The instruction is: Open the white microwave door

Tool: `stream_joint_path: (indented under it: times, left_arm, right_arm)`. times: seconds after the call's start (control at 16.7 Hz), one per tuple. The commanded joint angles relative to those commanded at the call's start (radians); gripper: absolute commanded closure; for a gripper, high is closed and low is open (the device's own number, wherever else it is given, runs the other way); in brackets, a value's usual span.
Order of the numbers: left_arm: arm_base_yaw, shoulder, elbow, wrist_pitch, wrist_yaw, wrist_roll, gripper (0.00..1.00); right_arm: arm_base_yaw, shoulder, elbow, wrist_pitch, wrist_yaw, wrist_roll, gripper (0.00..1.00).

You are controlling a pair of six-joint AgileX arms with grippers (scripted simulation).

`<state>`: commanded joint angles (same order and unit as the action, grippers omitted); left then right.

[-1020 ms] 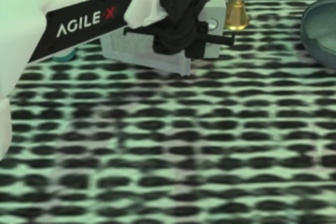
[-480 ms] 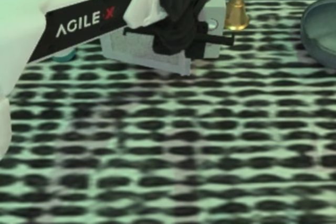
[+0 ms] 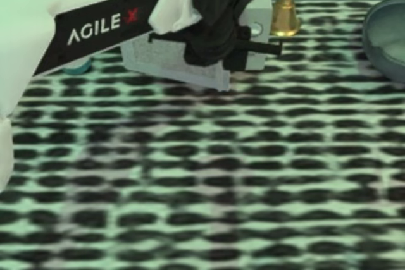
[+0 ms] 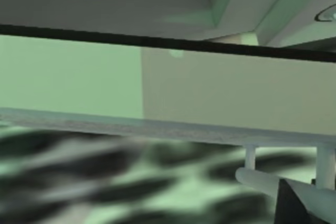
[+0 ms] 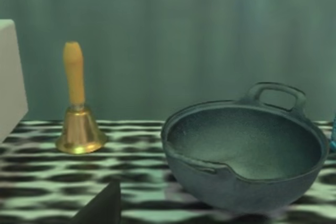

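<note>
The white microwave (image 3: 260,9) stands at the table's far edge, its silver knob (image 3: 255,29) facing forward. The white microwave door (image 3: 158,61) with its speckled mesh window stands ajar, its free edge swung out toward the table's middle. My left gripper (image 3: 215,36) reaches in from the left and covers the door's handle side. In the left wrist view the door's edge (image 4: 131,124) runs across with the oven cavity behind it. The slim handle (image 4: 262,179) lies against a dark fingertip (image 4: 294,205) of the shut gripper. My right gripper (image 5: 105,205) hangs parked near the pan.
A brass bell (image 3: 286,11) with an orange handle stands just right of the microwave. A dark cast-iron pan (image 3: 386,36) sits at the far right. A teal-banded object (image 3: 79,65) peeks out under my left arm. The table carries a black and green patterned cloth (image 3: 209,181).
</note>
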<state>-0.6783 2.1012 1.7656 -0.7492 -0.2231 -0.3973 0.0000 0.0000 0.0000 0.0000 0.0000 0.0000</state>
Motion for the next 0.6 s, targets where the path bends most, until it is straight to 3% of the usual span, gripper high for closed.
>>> stream_joint_path:
  times: [0.6]
  left_arm:
    - [0.006,-0.042,-0.065,0.033,0.025,0.048,1.00]
  right_arm:
    - [0.000,0.000,0.000,0.000,0.000,0.000,0.00]
